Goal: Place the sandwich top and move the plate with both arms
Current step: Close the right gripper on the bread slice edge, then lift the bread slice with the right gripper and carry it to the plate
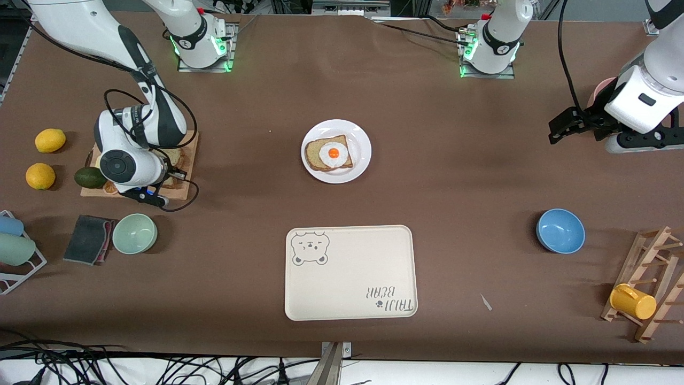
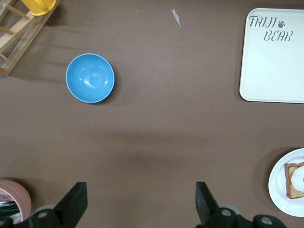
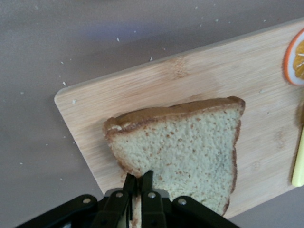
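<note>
Bamboo-coloured wood fills most of the right wrist view: a cutting board [image 3: 199,95] on which the sandwich top [image 3: 185,147], a speckled tan slice with a brown crust, is held with one edge tipped up off the wood. The right gripper [image 3: 138,183] sits at the bottom edge of that frame, its two black fingers [image 3: 128,190] drawn together and pinching the slice's lower edge. An orange slice [image 3: 295,57] shows at the upper right edge of the same frame. In the front view this board [image 1: 188,160] lies at middle left, largely covered by the right arm [image 1: 133,144], with an avocado [image 1: 89,177] touching its edge and two lemons [image 1: 45,158] near the frame's left edge. Below the board in that frame are a dark cloth [image 1: 88,239] and, just beside it, a pale green bowl [image 1: 134,233]. The plate [image 1: 336,151] lies near the centre of the front view, well apart from the board, bearing a bread slice with a fried egg [image 1: 333,154] on it. The cream tray [image 1: 350,272] with a bear drawing lies lower in the frame, nearer the camera. The left gripper [image 1: 560,128] waits at the upper right of the front view above the bare brown table [image 1: 454,176], its fingers [image 2: 76,202] spread wide apart and holding nothing. A blue bowl [image 1: 560,231] sits at lower right, and a yellow cup [image 1: 632,301] hangs on a wooden rack [image 1: 649,283] in the corner.
</note>
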Motion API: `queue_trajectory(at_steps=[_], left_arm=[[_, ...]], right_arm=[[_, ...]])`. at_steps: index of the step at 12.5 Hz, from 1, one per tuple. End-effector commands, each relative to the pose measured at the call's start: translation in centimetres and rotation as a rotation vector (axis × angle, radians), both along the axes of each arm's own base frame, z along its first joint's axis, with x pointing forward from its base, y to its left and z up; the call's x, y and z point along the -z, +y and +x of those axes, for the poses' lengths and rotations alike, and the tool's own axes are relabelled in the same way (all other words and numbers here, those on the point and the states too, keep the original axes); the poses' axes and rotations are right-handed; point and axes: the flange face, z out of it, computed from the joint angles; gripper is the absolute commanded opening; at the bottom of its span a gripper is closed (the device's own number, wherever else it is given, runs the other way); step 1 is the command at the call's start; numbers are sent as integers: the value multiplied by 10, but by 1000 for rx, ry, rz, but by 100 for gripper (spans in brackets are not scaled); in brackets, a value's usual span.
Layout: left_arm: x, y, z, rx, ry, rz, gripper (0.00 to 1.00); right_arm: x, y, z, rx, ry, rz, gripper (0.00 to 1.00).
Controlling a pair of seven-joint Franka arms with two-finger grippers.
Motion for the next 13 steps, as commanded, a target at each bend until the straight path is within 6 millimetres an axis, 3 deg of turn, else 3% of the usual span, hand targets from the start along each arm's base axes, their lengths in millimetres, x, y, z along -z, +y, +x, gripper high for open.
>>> queue_trajectory(at_steps=[1, 4, 10, 11, 13], left_arm=[[-8, 0, 1, 1, 6, -22, 100], [-8, -3, 0, 4, 6, -22, 100], [-8, 0, 1, 1, 4, -24, 100], [-6, 0, 1, -1, 7, -24, 100], [-7, 0, 1, -1, 7, -24, 100]], right_arm=[[-112, 27, 84, -129, -10, 51, 0], [-103, 9, 84, -125, 6, 57, 0], [-100, 5, 81, -117, 19, 53, 0], [-105, 8, 81, -114, 13, 49, 0], [-116, 40, 76, -155, 17, 52, 0]])
